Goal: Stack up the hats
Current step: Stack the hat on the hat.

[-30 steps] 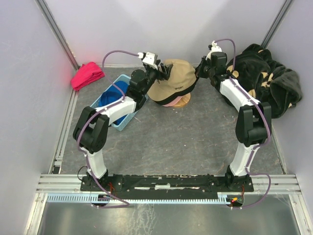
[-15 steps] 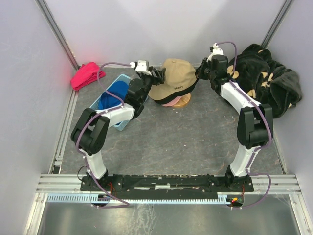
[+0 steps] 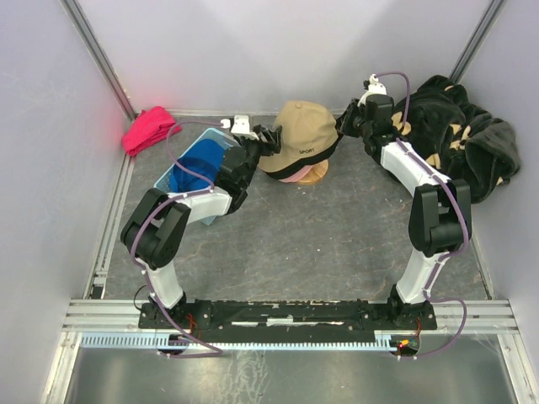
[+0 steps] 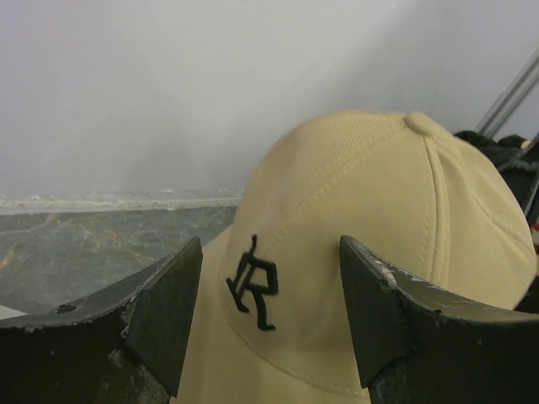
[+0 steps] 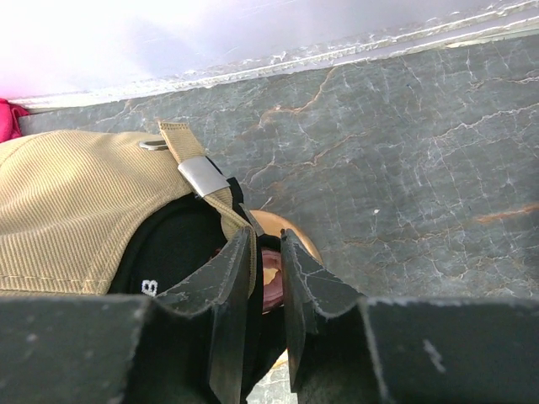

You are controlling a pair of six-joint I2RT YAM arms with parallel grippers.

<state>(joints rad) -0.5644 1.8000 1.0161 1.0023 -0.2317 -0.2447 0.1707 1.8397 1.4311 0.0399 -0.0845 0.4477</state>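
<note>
Stack of hats (image 3: 313,160), tan cap (image 3: 305,130) topmost

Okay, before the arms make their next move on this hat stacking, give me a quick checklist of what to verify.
1. Left gripper open and empty: ok.
2. Right gripper empty: ok, jaws narrowly parted beside the strap of the tan hat.
3. Tan hat seated on the black hat and pink hat: ok.
4. Blue hat on the stack: not ok, it lies in the bin.
5. Blue hat's brim free to grasp: cannot tell, no brim shows.
</note>
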